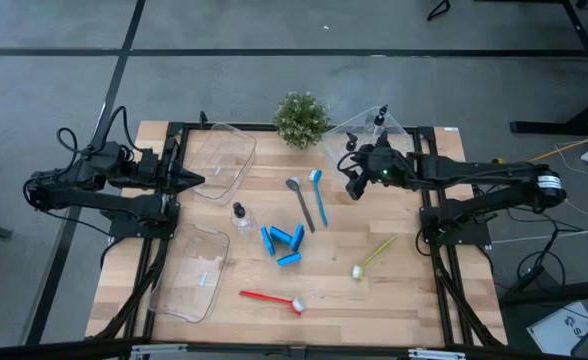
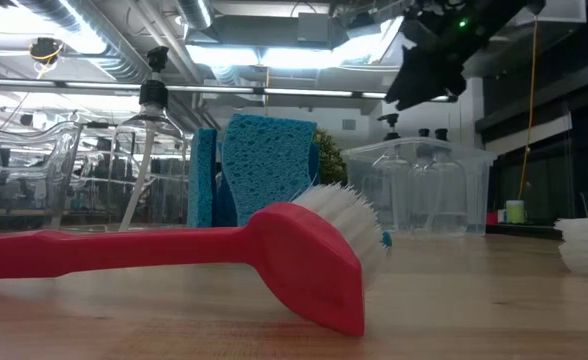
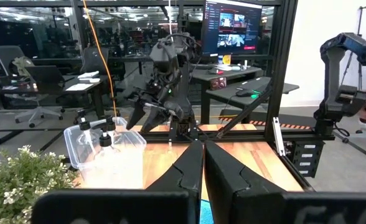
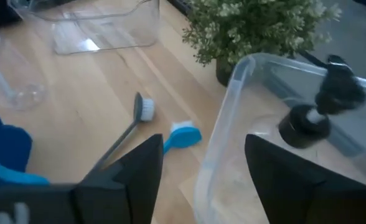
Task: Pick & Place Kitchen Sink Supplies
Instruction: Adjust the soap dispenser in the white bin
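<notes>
The blue brush (image 1: 319,196) and the grey brush (image 1: 300,202) lie side by side near the middle of the surface (image 1: 394,300), heads toward the potted plant (image 1: 301,118), handles running away from it toward the near edge. In the right wrist view both heads, blue (image 4: 183,135) and grey (image 4: 145,107), sit just ahead of the right tool (image 4: 201,171), whose fingers are spread with nothing between them. From above, that right tool (image 1: 359,180) hangs just to the right of the 2 brushes, beside the clear bin (image 1: 406,131) that already holds black-capped bottles (image 4: 307,118). I'd judge the right arm the nearer one, needing a short move leftward and a grip across the handle's long axis.

Farther out lie the blue sponge pieces (image 1: 282,243), 1 loose bottle (image 1: 240,215), the yellow-green brush (image 1: 372,257) and the red brush (image 1: 271,298). The left tool (image 1: 186,179), fingers pressed together, waits at the left edge.
</notes>
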Tool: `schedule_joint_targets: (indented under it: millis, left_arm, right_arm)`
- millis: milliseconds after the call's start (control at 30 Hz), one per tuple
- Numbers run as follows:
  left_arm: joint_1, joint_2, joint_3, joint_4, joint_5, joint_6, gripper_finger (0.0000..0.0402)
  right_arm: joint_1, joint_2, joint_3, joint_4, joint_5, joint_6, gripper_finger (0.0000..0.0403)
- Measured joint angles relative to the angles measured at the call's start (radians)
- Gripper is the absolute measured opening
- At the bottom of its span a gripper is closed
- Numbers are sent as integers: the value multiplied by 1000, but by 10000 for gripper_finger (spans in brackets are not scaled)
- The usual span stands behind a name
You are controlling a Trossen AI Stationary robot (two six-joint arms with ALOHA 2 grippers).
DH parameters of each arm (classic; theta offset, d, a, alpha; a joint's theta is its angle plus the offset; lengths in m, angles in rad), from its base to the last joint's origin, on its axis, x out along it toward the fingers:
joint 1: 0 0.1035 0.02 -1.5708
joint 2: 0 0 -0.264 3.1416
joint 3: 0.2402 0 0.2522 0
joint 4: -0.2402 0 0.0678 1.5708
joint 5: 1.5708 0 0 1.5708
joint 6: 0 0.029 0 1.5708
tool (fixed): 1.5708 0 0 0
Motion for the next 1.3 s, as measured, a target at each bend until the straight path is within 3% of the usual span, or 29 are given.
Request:
schedule_joint_targets:
  millis: [367, 633, 867, 1000, 1133, 1300]
  left_arm:
    - [0, 0, 0, 0, 0, 0, 12]
    - [0, 0, 0, 0, 0, 0, 13]
    - [0, 0, 0, 0, 0, 0, 8]
    - [0, 0, 0, 0, 0, 0, 9]
    - [0, 0, 0, 0, 0, 0, 12]
    - [0, 0, 0, 0, 0, 0, 11]
  right_arm:
    - [-18, 51, 0, -27, 45, 27, 223]
    - [-15, 33, 0, -70, -154, 84, 223]
    - [-16, 33, 0, -143, 14, 128, 223]
    - [-18, 33, 0, -144, 32, 136, 219]
    - [-43, 33, 0, -144, 31, 187, 186]
    - [-77, 36, 0, -117, 21, 203, 97]
